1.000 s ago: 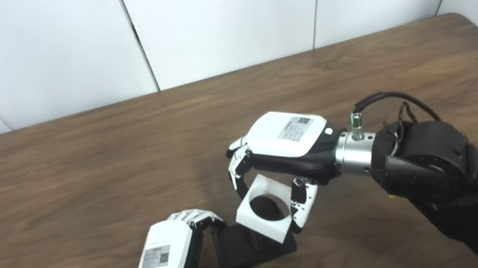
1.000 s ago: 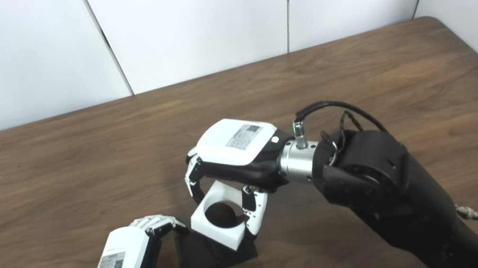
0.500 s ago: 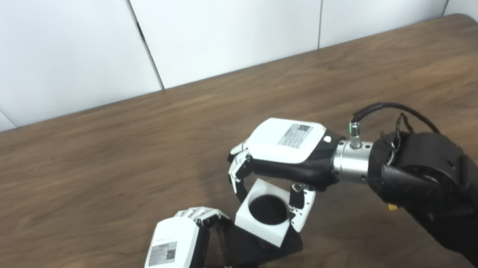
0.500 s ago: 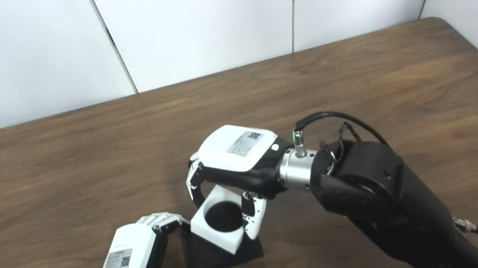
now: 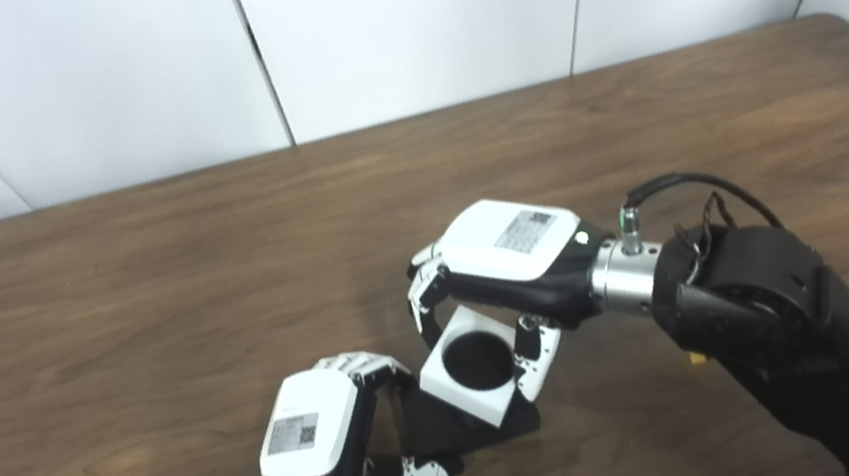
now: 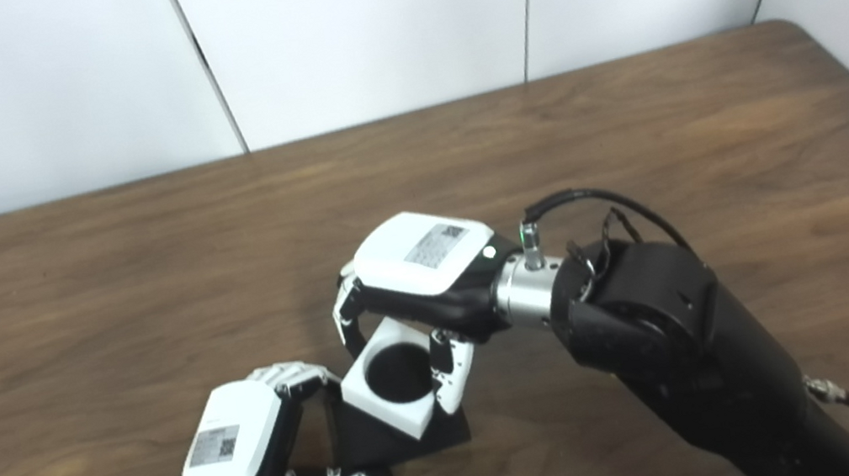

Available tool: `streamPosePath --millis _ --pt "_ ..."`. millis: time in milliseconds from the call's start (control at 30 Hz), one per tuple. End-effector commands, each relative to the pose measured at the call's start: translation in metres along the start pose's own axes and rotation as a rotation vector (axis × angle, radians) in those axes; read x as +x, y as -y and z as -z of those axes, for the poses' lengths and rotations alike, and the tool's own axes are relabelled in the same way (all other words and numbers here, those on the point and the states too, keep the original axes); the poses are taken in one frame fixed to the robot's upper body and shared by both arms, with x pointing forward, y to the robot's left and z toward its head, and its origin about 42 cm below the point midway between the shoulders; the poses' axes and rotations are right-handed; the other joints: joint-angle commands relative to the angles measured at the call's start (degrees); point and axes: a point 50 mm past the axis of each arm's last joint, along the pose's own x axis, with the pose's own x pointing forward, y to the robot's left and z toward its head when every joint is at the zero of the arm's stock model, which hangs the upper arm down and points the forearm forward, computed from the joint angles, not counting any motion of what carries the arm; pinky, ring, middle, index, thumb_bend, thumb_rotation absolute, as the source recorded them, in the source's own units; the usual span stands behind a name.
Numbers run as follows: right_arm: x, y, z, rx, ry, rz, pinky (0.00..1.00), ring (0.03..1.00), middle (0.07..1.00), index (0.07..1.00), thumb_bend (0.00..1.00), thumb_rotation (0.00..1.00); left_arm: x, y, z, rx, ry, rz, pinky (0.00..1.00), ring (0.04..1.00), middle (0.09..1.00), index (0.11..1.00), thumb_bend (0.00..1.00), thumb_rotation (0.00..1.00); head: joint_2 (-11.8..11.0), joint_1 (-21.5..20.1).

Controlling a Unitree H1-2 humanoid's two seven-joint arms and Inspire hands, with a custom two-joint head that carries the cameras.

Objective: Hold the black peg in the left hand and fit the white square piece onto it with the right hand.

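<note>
My left hand [image 5: 311,435] is shut on a black peg piece [image 5: 464,432] with a flat square base, low at the near edge of the table. My right hand [image 5: 509,259] is shut on the white square piece [image 5: 472,379], which has a round hole in its middle. The white piece sits tilted over the black piece, and black fills its hole. In the right eye view the white piece [image 6: 393,388] overlaps the black base [image 6: 406,441], with the left hand [image 6: 233,451] to the left and the right hand [image 6: 420,264] above. How deep the peg sits in the hole is hidden.
The brown wooden table [image 5: 145,299] stretches to a white panelled wall [image 5: 406,11] at the back. Its rounded right corner [image 5: 834,24] is at the far right. My right forearm [image 5: 779,326] runs to the lower right corner.
The camera has shifted a little. The white square piece now sits lower and closer over the black piece, and its hole looks fully black. Both hands keep their holds.
</note>
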Motion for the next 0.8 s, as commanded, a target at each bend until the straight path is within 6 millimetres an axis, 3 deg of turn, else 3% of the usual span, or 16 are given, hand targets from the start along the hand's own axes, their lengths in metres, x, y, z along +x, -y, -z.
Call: streamPosePath --millis 0,67,167,767 --pt "-0.0005 0.0131 -0.0021 -0.054 0.003 0.019 0.87 0.891 0.777 0.559 0.73 0.18 0.0020 0.0041 -0.0055 0.009 0.015 0.027 0.77 0.755 0.699 0.487 0.52 0.05 0.0 0.1" --pt "-0.0005 0.0134 -0.0014 -0.062 -0.005 -0.007 0.88 0.907 0.797 0.634 0.90 0.25 0.0021 0.0043 -0.0056 0.009 0.013 0.027 0.76 0.755 0.699 0.487 0.52 0.05 0.0 0.1" --pt "-0.0008 0.0136 -0.0009 -0.064 -0.012 -0.027 0.88 0.920 0.811 0.670 0.99 0.34 0.0023 0.0043 -0.0056 0.008 0.012 0.024 0.77 0.756 0.699 0.487 0.52 0.05 0.1 0.2" --pt "-0.0069 0.0197 0.0028 -0.060 -0.052 -0.016 0.89 0.937 0.823 0.690 1.00 0.44 0.0030 0.0038 -0.0025 0.020 -0.010 0.038 0.77 0.755 0.698 0.492 0.52 0.06 -0.3 0.1"
